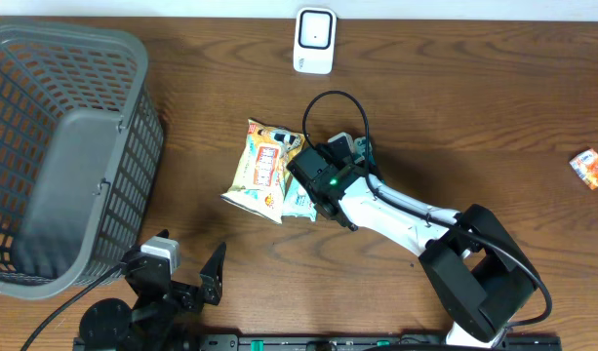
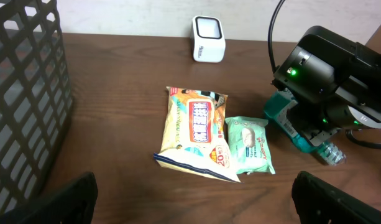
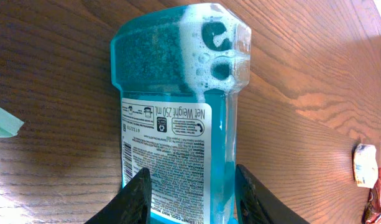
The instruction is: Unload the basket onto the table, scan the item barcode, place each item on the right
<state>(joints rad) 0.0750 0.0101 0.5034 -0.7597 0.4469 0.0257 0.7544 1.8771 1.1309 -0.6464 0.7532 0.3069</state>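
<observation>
Basket (image 1: pixel 142 146) fills the left end of the worktop (image 1: pixel 474 117). Left jaws stand wide apart and empty near the front edge. Right jaws are opening just above the bottle (image 3: pixel 178 124), which is at mid-worktop just right of the wipes (image 2: pixel 249 144) and well short of the scanner (image 1: pixel 315 40).

Risks, as I judge them: the smooth, liquid-heavy bottle could twist or slip once gripped, or reach the scanner with its label (image 3: pixel 159 155) turned away.

Count: one basket, two arms, one snack bag (image 1: pixel 261 168), one wipes, one bottle, one scanner, one small packet (image 1: pixel 591 168).
</observation>
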